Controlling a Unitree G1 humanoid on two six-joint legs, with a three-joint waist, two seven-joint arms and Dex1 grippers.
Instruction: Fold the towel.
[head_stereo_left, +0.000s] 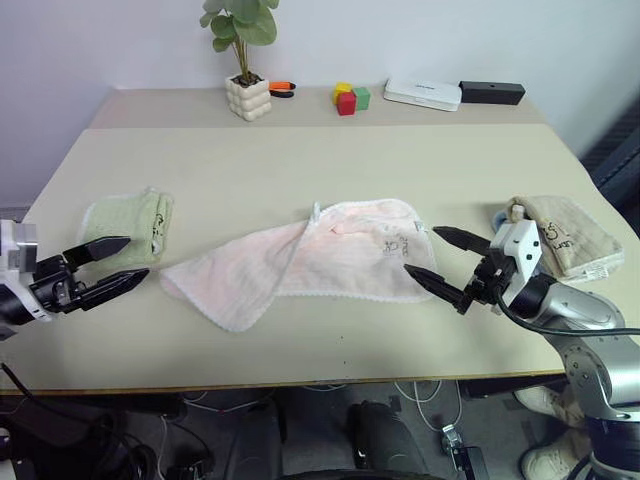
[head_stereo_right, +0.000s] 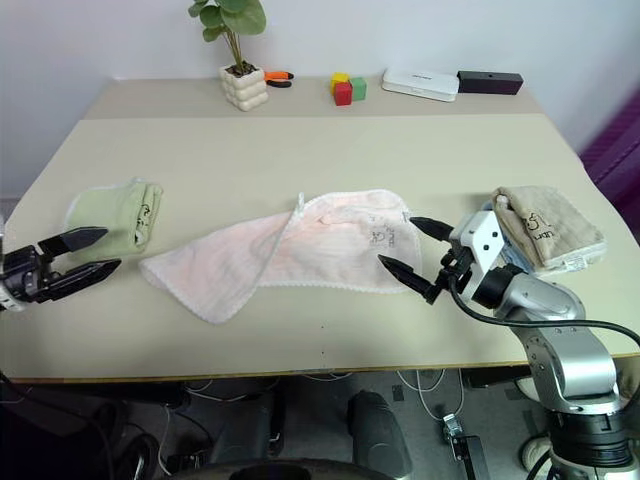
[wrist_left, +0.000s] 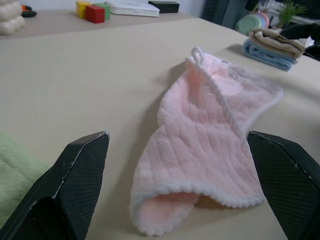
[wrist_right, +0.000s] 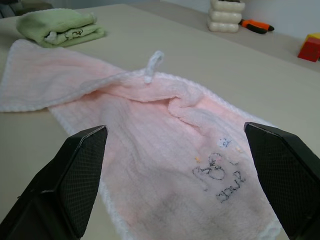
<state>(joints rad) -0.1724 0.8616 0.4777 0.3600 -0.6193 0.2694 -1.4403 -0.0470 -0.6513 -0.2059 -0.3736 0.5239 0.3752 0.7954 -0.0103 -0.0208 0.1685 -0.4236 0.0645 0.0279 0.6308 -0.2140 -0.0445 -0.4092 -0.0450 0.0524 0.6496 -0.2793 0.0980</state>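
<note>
I had both grippers — left (head_stereo_left: 112, 262) and right (head_stereo_left: 436, 255) — spread wide and empty, flanking the pink towel (head_stereo_left: 310, 258) lying loosely doubled mid-table (head_stereo_left: 300, 160), nearer its front edge.

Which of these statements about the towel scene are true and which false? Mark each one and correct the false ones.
1. The pink towel lies neatly folded. False: it lies spread and rumpled.
2. Both tools, left and right, are open. True.
3. The right tool grips the pink towel. False: it holds nothing.
4. A green towel lies folded near the left tool. True.
5. The plant stands at the table's far edge. True.
</note>
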